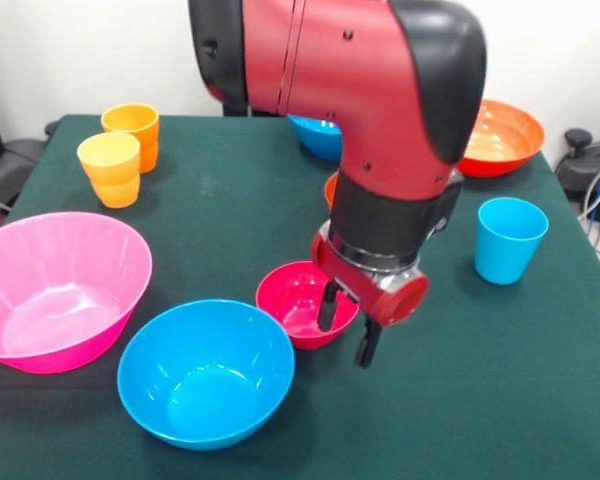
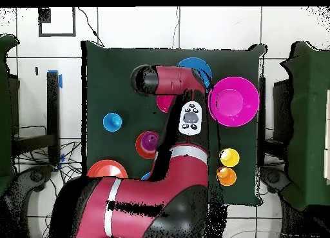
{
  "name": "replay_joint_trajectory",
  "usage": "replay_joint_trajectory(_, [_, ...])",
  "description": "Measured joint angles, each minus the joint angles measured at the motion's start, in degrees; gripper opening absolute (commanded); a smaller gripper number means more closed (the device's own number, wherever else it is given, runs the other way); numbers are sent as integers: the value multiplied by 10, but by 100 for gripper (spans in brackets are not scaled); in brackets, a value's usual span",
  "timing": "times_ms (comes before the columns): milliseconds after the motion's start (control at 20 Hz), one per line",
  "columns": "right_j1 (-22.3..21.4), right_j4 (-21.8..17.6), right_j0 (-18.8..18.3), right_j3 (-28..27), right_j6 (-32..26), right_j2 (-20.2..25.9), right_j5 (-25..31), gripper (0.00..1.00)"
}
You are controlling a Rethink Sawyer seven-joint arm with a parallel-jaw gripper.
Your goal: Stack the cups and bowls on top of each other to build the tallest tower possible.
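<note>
Jaws astride small magenta bowl (image 1: 302, 300) rim, partly hidden.

The table (image 1: 540, 400) was covered with a dark green cloth, matt and a little rough. The large pink bowl (image 1: 55, 290), the near blue bowl (image 1: 205, 375) and the small magenta bowl (image 1: 298, 300) looked like smooth plastic, glossy with bright reflections inside. The wide orange-red bowl (image 1: 500, 135) was shiny plastic too. The light blue cup (image 1: 508, 240) and the two orange cups (image 1: 120, 150) had a smooth, softer sheen. The arm (image 1: 360, 80) had glossy red shells with black, semi-matt parts, and the gripper (image 1: 348, 325) had dull black fingers.
</note>
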Motion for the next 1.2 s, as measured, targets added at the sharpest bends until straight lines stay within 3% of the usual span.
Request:
replay_joint_trajectory(450, [29,0,0,20,0,-11,-7,100])
replay_joint_trajectory(500, [30,0,0,24,0,-12,-8,0])
replay_joint_trajectory(800, [21,0,-2,32,0,-13,-12,0])
replay_joint_trajectory(1200, [-44,0,-20,90,0,-2,-21,0])
